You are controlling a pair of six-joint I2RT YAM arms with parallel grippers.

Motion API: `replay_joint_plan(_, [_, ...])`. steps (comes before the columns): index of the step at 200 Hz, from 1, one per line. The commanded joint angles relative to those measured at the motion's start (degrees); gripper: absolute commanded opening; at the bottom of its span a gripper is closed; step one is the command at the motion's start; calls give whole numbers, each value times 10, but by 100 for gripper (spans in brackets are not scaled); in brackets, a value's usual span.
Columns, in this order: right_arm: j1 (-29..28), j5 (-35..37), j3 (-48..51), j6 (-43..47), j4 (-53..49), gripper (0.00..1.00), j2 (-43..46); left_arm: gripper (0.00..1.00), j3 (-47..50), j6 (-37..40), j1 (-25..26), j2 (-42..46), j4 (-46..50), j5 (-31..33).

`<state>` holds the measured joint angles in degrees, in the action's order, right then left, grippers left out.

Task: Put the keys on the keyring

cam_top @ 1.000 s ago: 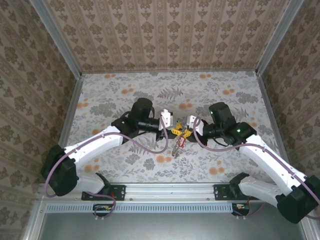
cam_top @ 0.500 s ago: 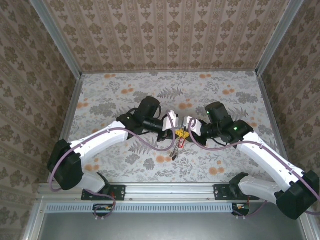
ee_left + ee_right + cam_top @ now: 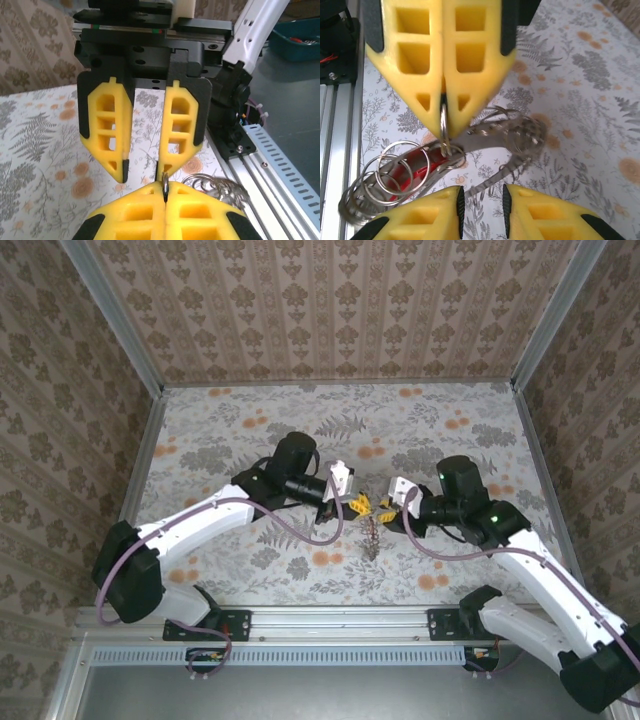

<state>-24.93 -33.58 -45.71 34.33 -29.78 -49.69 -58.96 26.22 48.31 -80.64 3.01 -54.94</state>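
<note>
There are two white jointed robot arms, the left arm [image 3: 200, 525] and the right arm [image 3: 545, 575]; two yellow-fingered end effectors, the left end effector [image 3: 442, 112] and the right end effector [image 3: 481, 197]; one grey metallic coiled keyring [image 3: 522, 134]; one small red-tagged key [image 3: 420, 170]; one floral-patterned table [image 3: 450, 430].

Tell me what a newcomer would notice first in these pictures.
Two yellow-fingered grippers face each other over the middle of the floral table. The left gripper is shut on one wire loop of the large grey metallic coiled keyring, which dangles below it. The right gripper sits opposite with its jaws apart, and a small red oblong plastic tag shows among the coils.
</note>
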Motion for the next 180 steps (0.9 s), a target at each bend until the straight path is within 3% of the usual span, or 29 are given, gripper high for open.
replay_joint_plan(1, [6, -37, 11, -11, 8, 29, 26, 0, 16, -20, -6, 20, -82, -58])
replay_joint_plan(66, [7, -114, 7, -29, 50, 23, 17, 0, 31, -36, -8, 18, -133, -61])
replay_joint_plan(112, [6, -128, -7, -40, 73, 19, -22, 0, 43, -48, -4, 17, -156, -66])
replay_joint_plan(144, [6, -96, -4, -26, 55, 29, -17, 0, 53, -17, -8, 33, -129, -69])
replay_joint_plan(180, [7, -133, 17, -22, 42, 38, 7, 0, 62, 2, -17, 51, -122, -72])
